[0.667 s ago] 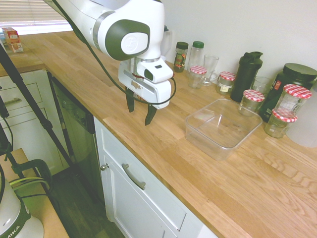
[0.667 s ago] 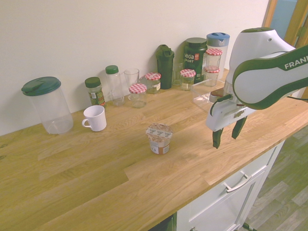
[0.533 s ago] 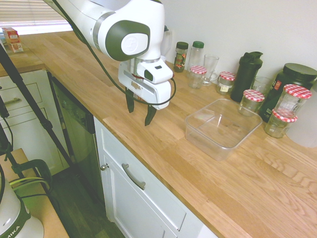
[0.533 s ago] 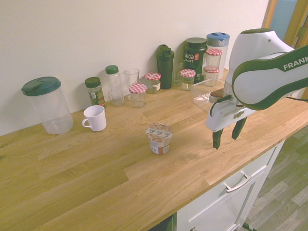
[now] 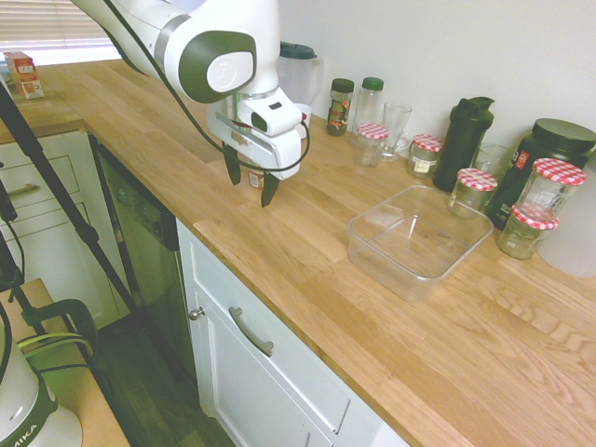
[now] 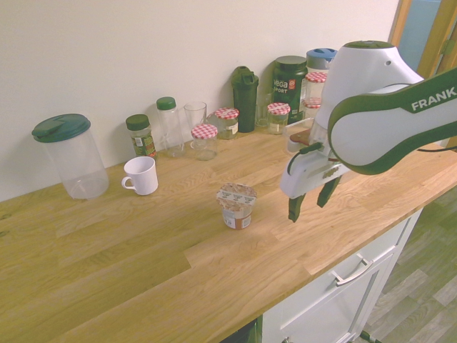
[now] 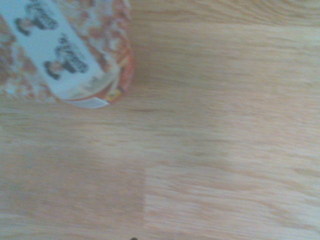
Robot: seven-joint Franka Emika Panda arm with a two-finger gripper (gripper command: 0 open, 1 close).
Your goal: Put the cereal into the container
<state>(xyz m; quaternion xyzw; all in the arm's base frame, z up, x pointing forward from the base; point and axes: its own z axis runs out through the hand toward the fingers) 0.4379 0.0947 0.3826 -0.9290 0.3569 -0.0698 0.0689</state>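
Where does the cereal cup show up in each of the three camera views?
First exterior view: the cereal cup is mostly hidden behind the open gripper, only a red sliver showing between its fingers.
Second exterior view: it stands in plain sight on the counter, centre of the picture, left of the gripper.
Wrist view: its top fills the upper left corner.
Shared landmark: the white mug cannot serve; use the gripper.

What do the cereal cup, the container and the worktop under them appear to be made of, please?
The cereal: probably thin plastic or card with a printed, slightly glossy label and a pale peel-off foil or paper lid; the look leaves it open. The container: clear, glossy plastic, since the wood shows through its walls. The worktop: wood in joined staves with visible grain and a satin finish.
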